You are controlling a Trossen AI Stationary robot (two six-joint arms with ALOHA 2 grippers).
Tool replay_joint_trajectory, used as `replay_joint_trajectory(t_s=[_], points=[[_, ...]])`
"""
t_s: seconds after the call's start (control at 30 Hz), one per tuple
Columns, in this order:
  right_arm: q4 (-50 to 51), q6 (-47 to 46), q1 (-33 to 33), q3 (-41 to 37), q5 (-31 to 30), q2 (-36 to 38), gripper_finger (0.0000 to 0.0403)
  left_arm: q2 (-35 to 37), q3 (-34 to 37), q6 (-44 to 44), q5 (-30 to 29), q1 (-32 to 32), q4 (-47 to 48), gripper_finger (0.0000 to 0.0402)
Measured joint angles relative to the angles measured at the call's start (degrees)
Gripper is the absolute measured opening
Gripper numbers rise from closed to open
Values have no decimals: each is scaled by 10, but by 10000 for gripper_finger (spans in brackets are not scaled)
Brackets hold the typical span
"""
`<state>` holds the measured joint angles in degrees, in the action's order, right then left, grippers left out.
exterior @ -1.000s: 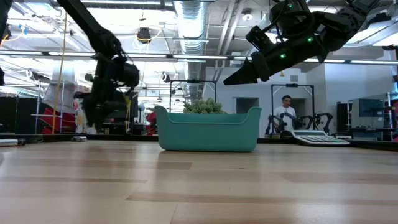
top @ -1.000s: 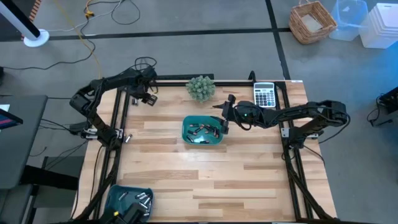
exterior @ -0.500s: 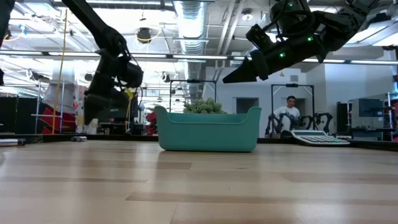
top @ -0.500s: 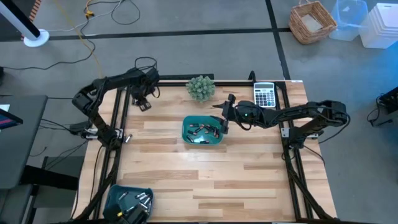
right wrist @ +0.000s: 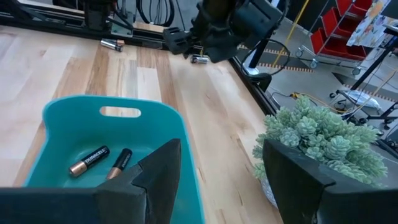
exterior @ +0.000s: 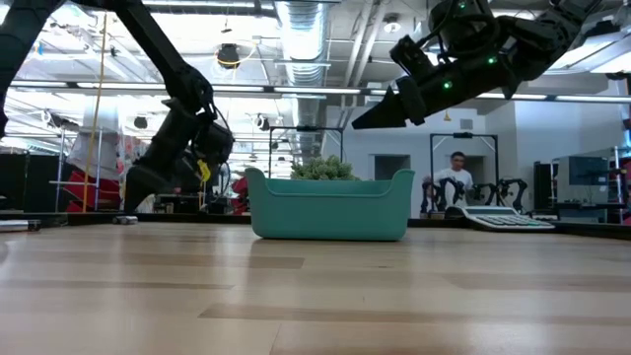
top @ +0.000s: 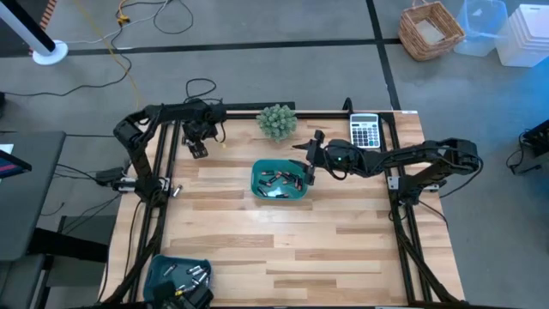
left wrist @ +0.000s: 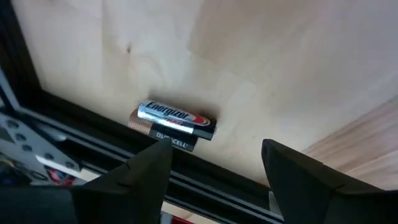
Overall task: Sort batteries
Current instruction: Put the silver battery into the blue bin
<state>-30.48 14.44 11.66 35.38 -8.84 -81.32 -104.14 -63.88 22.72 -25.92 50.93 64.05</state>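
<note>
Wood table (top: pixel 283 240) — L gripper (left wrist: pixel 214 158) open over 2 batteries (left wrist: pixel 175 126), apparently touching; R gripper (right wrist: pixel 217 165) open above tray (right wrist: pixel 186 149).

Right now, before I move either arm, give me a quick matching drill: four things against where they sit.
Things:
1. left claw
2. right claw
3. calculator
4. plant

Places:
A. table's far right corner
B. over the middle teal tray, right end
C. far edge, centre
D. far left, above two batteries by the frame rail

Pairs: 1-D, 2-B, 3-A, 4-C
</note>
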Motion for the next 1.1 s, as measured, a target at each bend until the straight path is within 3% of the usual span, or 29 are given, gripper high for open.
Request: replay_joint_trajectory(t_s=[0.4,1.1], points=[[0,-5,0,0,0,0,240,0,0,113,-20,6,7,246],[0,-5,0,0,0,0,240,0,13,80,-36,7,-2,246]])
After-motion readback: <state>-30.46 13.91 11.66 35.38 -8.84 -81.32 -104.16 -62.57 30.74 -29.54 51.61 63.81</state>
